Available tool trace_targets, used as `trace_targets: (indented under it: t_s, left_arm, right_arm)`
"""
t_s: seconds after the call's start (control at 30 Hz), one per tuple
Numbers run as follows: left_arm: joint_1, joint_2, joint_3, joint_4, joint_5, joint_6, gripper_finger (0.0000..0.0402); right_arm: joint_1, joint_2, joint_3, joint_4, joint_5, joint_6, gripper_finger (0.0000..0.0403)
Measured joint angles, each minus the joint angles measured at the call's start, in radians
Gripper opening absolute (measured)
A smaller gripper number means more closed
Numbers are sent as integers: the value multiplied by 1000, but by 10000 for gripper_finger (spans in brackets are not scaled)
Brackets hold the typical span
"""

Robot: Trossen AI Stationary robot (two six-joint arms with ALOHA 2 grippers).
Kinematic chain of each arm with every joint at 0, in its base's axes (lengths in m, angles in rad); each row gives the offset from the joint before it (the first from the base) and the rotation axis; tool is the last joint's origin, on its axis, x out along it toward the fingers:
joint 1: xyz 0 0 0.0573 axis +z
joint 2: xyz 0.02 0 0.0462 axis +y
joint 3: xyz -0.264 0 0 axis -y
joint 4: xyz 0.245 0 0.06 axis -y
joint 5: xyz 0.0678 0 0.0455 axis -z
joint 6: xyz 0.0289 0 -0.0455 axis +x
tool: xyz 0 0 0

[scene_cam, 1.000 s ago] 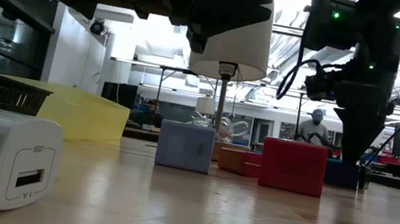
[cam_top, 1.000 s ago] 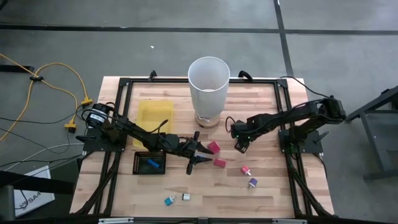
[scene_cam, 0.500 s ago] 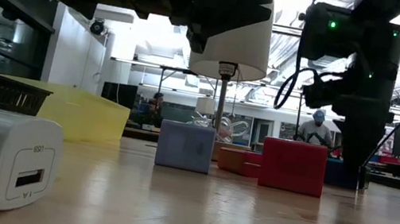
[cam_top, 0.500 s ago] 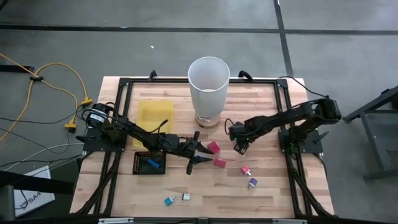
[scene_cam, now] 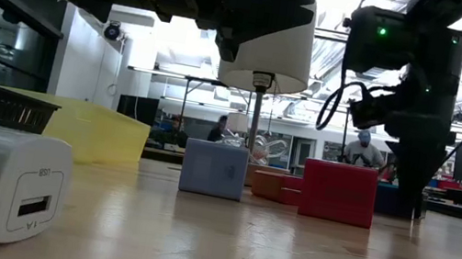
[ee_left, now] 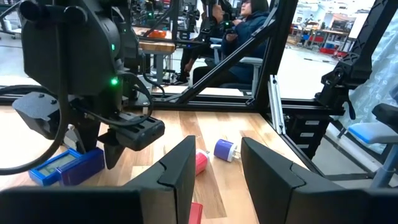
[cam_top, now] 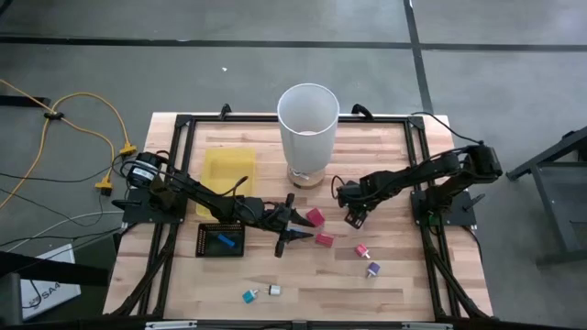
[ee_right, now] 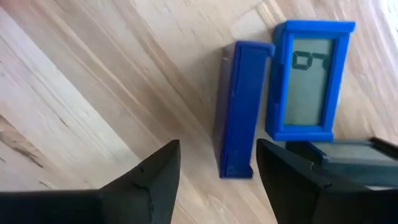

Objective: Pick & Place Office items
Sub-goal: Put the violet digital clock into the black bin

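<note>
My right gripper (ee_right: 217, 165) points down, open, over two blue office items lying side by side on the wood: a blue bar (ee_right: 239, 106) and a blue piece with a small display (ee_right: 308, 81). Its fingers stand on either side of the bar's end without visibly touching it. The left wrist view shows the same gripper (ee_left: 115, 152) above those blue pieces (ee_left: 62, 168). My left gripper (cam_top: 292, 229) is level and open with nothing between its fingers. Red pieces (cam_top: 315, 217) (cam_top: 324, 239) lie just past it.
The tall white lamp (cam_top: 308, 128) stands at the far middle and a yellow tray (cam_top: 227, 170) at the left. A black mesh tray (cam_top: 209, 240) holds a blue piece. Small red (cam_top: 362, 249), purple (cam_top: 372, 269), teal (cam_top: 248, 295) and white (cam_top: 273, 291) pieces lie nearer the front.
</note>
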Motion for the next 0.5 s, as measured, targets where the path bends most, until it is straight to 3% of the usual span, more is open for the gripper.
trace_targets:
  t_s: [0.5]
  left_arm:
    - [0, 0, 0, 0, 0, 0, 124]
  right_arm:
    - [0, 0, 0, -9, 0, 0, 99]
